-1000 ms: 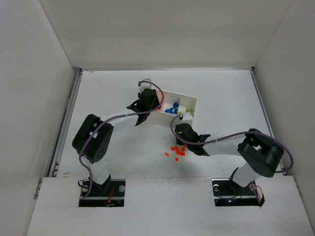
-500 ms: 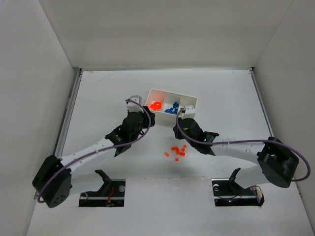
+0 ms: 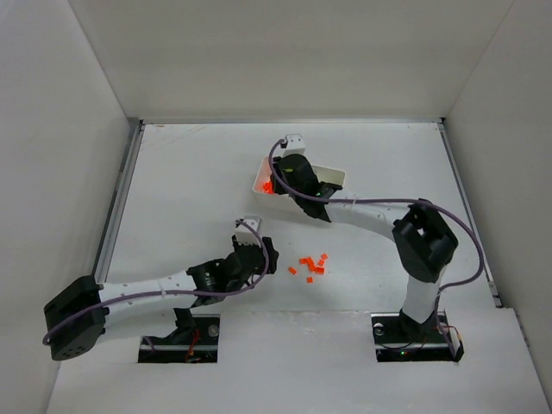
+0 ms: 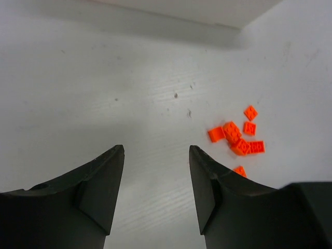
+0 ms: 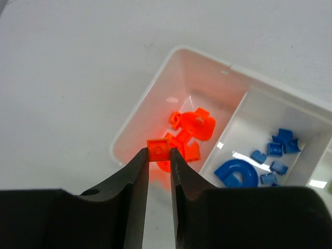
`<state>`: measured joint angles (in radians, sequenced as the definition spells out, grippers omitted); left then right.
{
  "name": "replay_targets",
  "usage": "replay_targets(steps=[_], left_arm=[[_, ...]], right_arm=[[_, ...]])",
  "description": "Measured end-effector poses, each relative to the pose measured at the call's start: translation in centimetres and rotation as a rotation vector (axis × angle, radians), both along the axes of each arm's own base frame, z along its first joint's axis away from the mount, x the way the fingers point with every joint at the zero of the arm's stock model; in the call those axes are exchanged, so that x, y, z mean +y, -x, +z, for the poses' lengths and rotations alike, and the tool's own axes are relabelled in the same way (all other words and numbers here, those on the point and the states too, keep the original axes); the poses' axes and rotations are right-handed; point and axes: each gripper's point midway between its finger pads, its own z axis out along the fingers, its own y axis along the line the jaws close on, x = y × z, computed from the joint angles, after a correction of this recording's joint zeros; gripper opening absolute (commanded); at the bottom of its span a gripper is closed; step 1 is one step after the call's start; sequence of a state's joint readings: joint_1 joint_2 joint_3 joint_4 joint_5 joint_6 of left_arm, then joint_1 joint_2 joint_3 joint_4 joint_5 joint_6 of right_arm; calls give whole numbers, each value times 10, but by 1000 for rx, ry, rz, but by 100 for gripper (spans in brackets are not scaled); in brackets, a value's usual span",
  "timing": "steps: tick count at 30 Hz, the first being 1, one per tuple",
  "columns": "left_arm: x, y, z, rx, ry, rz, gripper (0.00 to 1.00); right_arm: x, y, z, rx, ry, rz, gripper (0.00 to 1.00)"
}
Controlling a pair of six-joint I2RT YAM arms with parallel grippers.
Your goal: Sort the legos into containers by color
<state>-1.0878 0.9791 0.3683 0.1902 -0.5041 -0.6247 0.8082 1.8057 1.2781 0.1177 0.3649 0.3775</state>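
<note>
My right gripper is shut on a small orange-red lego and holds it above the left compartment of the white tray. That compartment holds several orange-red legos; the middle one holds several blue legos. In the top view the right gripper is over the tray's left end. My left gripper is open and empty above the table, left of a small cluster of orange-red legos, which also shows in the top view. The yellow-green legos are hidden.
White walls enclose the table on the left, back and right. The right arm arches from its base over the table's right middle. The left arm lies low along the near left.
The right gripper has moved from near the loose orange-red cluster up to the tray's left compartment with a lego. The left gripper has moved from the tray down toward the cluster.
</note>
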Motion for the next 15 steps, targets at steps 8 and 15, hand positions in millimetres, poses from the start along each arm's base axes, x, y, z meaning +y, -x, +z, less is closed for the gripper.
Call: replay_targets(steps=[8,15], left_arm=[[-27,41,-41,64,-115,-147,53],[-53,61,-58,66,-193,-255,53]], right_arm=[[1,-34,-28,32,62,-29,52],[-8,-23,-19,26,56,-27,51]])
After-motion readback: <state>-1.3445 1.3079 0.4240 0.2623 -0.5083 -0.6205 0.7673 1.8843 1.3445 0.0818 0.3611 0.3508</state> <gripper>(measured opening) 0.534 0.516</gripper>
